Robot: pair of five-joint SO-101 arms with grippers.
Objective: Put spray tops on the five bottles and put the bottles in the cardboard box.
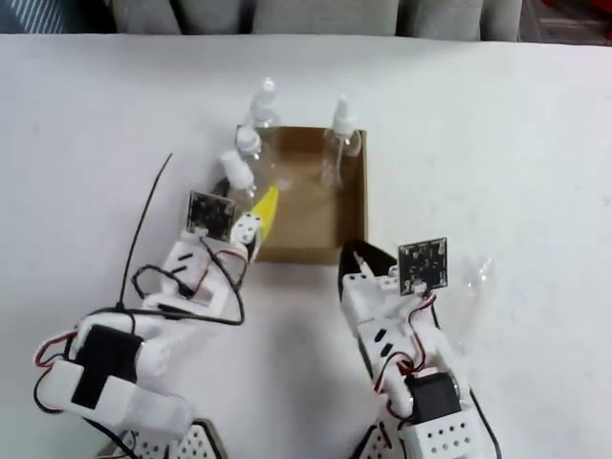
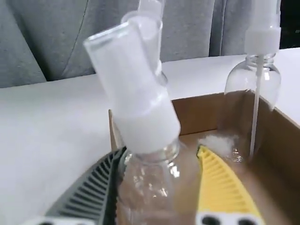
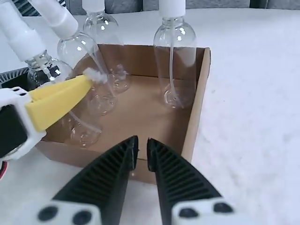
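- I am starting with the left gripper. It is clenching around the body of the held bottle, which is wearing its spray top and tilting over the near-left corner of the cardboard box.
- I am reading this as the boxing step for a fourth bottle. Next I am needing to stand it upright and let go without knocking the leaning bottle or the far-left bottle just beyond.
- The far-right bottle is standing upright in its corner.
- The right gripper is hovering at the box's near wall, its black fingers pressing almost together on nothing.
- A faint clear shape is lying on the table, probably the fifth bottle. I cannot tell whether it is capped.
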